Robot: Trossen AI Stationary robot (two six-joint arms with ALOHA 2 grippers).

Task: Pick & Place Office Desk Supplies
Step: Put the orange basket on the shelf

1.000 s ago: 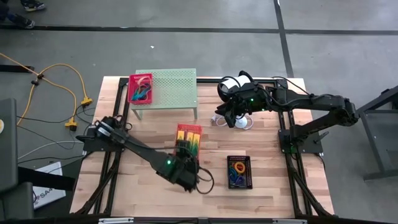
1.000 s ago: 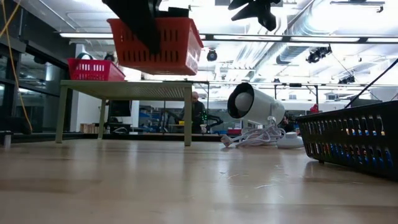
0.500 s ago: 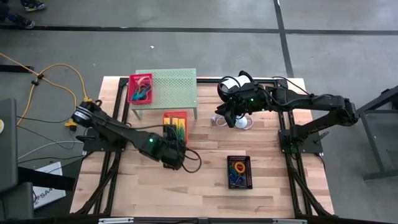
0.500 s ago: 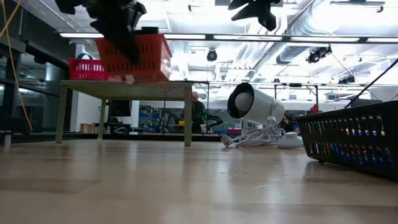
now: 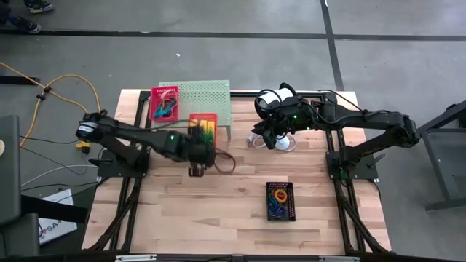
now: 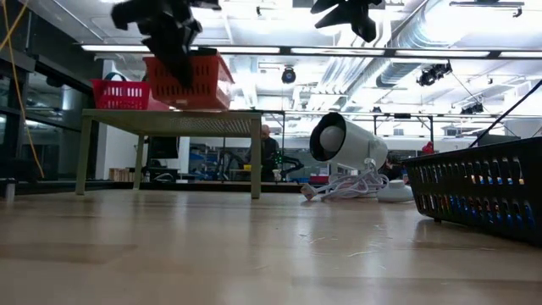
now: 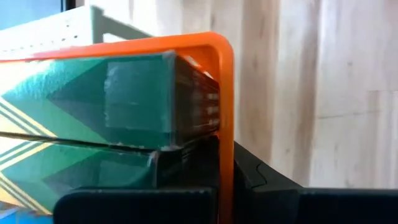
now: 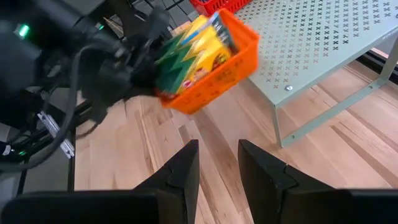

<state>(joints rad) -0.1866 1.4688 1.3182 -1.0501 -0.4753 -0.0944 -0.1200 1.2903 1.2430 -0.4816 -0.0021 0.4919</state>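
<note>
At the green stand's [image 5: 195, 102] edge, left end effector [image 5: 196, 154] clamped on orange basket [image 5: 203, 128], right end effector [image 5: 271, 138] half-open, empty

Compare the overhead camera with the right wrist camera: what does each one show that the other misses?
Only the high view shows the black basket with coloured loops, the white cylinder device and the pink basket's contents. Only the right wrist view shows up close the right gripper with its fingers apart, holding nothing. Both show the left gripper carrying the orange basket of green packs beside the pale-green stand.
</note>
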